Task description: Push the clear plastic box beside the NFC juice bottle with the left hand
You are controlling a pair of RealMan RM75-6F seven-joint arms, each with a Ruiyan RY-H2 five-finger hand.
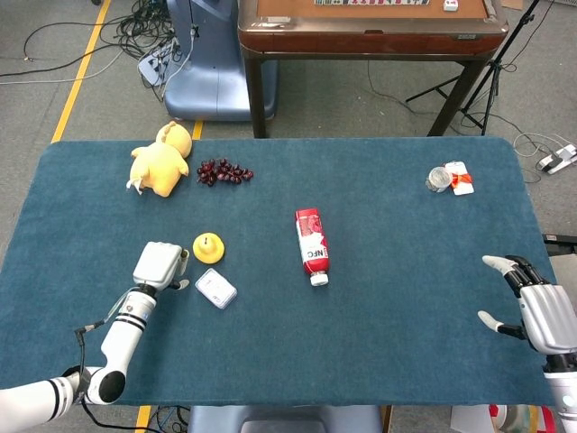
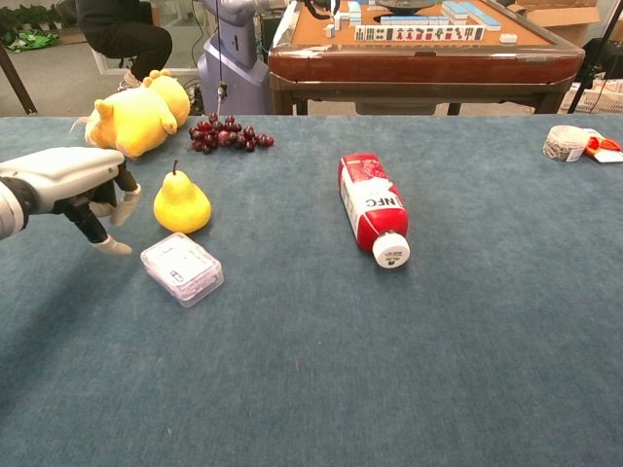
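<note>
The clear plastic box [image 1: 215, 289] [image 2: 182, 269] lies flat on the blue table, left of centre and just in front of a yellow pear. The red NFC juice bottle [image 1: 312, 244] [image 2: 373, 208] lies on its side mid-table with its cap toward me, well to the right of the box. My left hand [image 1: 160, 264] [image 2: 78, 180] hovers to the left of the box, a small gap away, fingers hanging down and apart and holding nothing. At the table's right front edge, my right hand [image 1: 541, 307] hovers with its fingers spread and empty.
The pear [image 1: 208, 247] [image 2: 181, 203] stands just beyond the box's far side. A yellow plush toy [image 1: 160, 161] [image 2: 136, 117] and grapes [image 1: 224, 171] [image 2: 227, 134] lie at the back left. A tape roll [image 1: 439, 179] [image 2: 565, 143] sits at the back right.
</note>
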